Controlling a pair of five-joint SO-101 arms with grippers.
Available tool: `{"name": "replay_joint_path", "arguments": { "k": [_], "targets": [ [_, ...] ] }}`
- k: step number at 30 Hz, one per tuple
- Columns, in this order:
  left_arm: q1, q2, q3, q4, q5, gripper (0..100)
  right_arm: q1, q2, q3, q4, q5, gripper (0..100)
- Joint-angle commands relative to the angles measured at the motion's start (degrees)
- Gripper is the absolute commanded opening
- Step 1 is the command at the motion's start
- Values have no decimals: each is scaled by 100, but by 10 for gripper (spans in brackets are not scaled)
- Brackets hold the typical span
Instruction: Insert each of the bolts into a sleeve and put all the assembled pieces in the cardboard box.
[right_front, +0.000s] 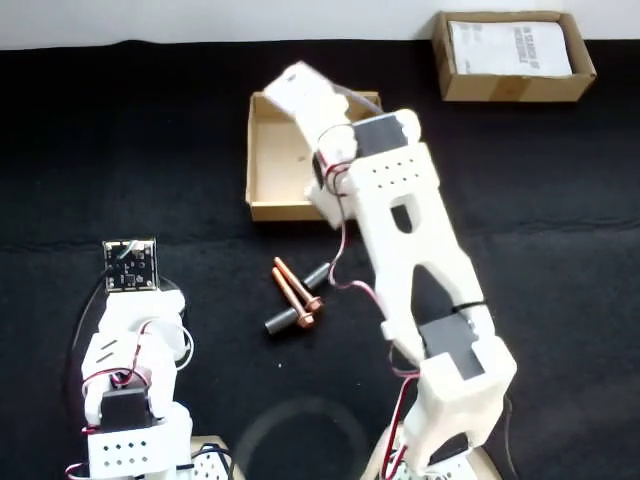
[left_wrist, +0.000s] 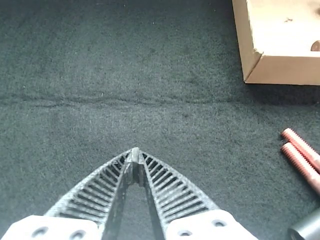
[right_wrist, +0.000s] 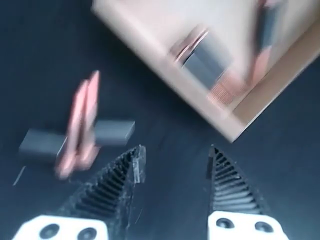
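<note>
The two loose bolts (right_front: 294, 292) lie side by side, touching, on the black-covered worktop (right_front: 120, 150) just near of the cardboard box (right_front: 262, 165). Their long axes run diagonally. The flanged heads are at the near-right end and the threaded tips point far-left, towards the box's near wall. They look like copper-coloured metal, so probably stiff, fairly light and apt to roll. A pinch across the mid-shank should work best, with the tip left free to enter a bore. Because the two are pressed together, one would likely need nudging apart first. Two dark sleeves (right_front: 317, 275) flank them, one just right of the shanks and one at the near-left, close against the heads. Both lie across the bolts' line, running near-left to far-right. They seem short, rigid and smooth, best gripped around the outside with an open end exposed. In the right wrist view the box already holds assembled pieces (right_wrist: 205, 62), bolts seated in sleeves, so I judge the task partly done. The right arm (right_front: 400, 220) stretches over the box with its jaws half open and empty. The left arm (right_front: 130, 340) sits near-left, well apart from the parts, its jaws pressed together on nothing.
</note>
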Motion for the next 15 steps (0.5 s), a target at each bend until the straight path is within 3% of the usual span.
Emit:
{"name": "replay_joint_path", "arguments": {
  "k": [1, 10, 12, 15],
  "targets": [
    [-22, -31, 84, 9, -44, 9, -224, -444, -119, 681, 598, 180],
    [-22, -31, 84, 9, -44, 9, -119, -154, 813, 532, 4440, 180],
    [-31, -31, 84, 9, -44, 9, -119, 40, 796, 409, 4905, 180],
    [-48, -31, 84, 9, -53, 9, -224, 382, 699, 127, 4958, 180]
  ]
}}
